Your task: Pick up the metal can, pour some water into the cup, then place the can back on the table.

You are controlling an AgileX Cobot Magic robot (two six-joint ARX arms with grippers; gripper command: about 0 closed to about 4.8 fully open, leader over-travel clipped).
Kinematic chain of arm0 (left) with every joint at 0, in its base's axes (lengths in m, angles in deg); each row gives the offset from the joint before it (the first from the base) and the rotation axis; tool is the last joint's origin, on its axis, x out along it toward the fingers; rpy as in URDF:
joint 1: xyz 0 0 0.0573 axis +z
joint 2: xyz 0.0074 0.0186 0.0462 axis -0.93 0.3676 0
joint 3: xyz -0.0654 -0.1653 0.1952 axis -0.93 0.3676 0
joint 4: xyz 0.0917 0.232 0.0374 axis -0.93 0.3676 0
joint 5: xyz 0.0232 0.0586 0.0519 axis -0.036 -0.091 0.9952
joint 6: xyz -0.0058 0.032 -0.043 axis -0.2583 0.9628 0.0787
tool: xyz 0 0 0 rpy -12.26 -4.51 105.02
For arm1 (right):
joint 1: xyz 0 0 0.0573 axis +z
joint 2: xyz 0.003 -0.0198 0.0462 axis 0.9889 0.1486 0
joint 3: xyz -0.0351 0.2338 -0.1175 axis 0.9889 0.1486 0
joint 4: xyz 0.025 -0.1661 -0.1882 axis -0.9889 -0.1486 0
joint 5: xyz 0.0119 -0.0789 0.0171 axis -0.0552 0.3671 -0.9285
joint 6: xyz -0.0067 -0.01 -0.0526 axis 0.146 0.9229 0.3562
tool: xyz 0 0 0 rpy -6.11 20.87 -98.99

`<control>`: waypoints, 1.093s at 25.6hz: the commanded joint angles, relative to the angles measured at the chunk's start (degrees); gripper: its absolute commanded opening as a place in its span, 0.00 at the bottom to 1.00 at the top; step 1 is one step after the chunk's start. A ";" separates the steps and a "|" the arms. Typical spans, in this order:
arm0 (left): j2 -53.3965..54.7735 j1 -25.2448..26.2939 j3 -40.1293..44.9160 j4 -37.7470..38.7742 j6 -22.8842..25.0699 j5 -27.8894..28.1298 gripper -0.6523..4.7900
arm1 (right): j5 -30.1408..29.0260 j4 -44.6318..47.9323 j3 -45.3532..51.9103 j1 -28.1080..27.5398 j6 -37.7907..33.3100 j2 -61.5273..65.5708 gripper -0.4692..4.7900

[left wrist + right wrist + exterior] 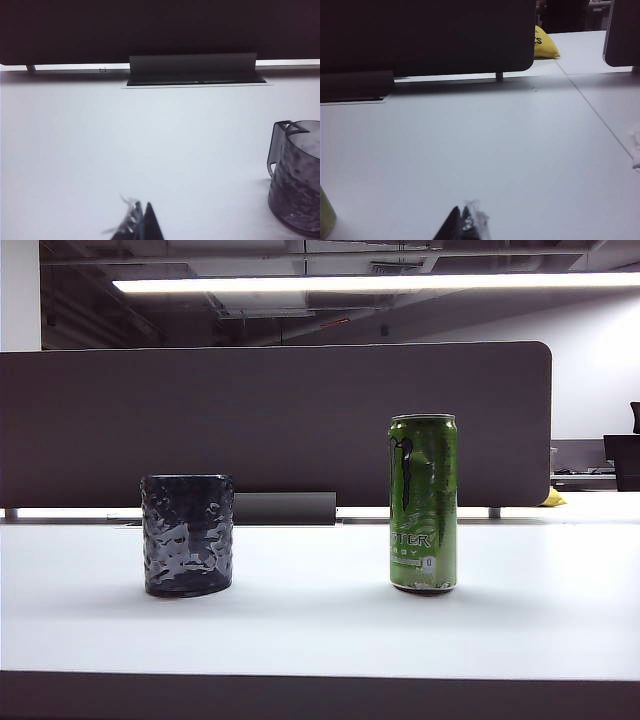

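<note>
A tall green metal can (423,503) with a black claw logo stands upright on the white table (320,630), right of centre. The short dark dimpled cup (188,534) stands to its left, a wide gap between them. Neither gripper shows in the exterior view. In the left wrist view my left gripper (141,207) hangs over bare table, fingertips together, with the cup (296,177) off to one side. My right gripper (462,210) is shut over bare table too, and a sliver of the can (326,220) shows at the frame edge. No water is visible.
A dark grey partition panel (275,425) runs along the back of the table, with a grey cable flap (285,508) at its foot. A yellow bag (544,46) lies beyond the panel's end. A table seam (595,112) runs past the right gripper.
</note>
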 commanded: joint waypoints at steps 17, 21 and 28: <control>0.04 -17.31 -0.07 -0.77 0.00 0.00 0.11 | -16.31 0.72 0.09 0.11 -19.87 -0.07 0.10; 0.04 -25.18 -0.07 -0.77 0.00 0.00 0.11 | -25.73 1.81 0.09 0.35 -27.85 -0.07 0.10; 0.04 -32.24 -0.07 -0.79 0.00 0.00 0.11 | -17.88 6.62 -5.92 15.15 -27.89 0.46 0.13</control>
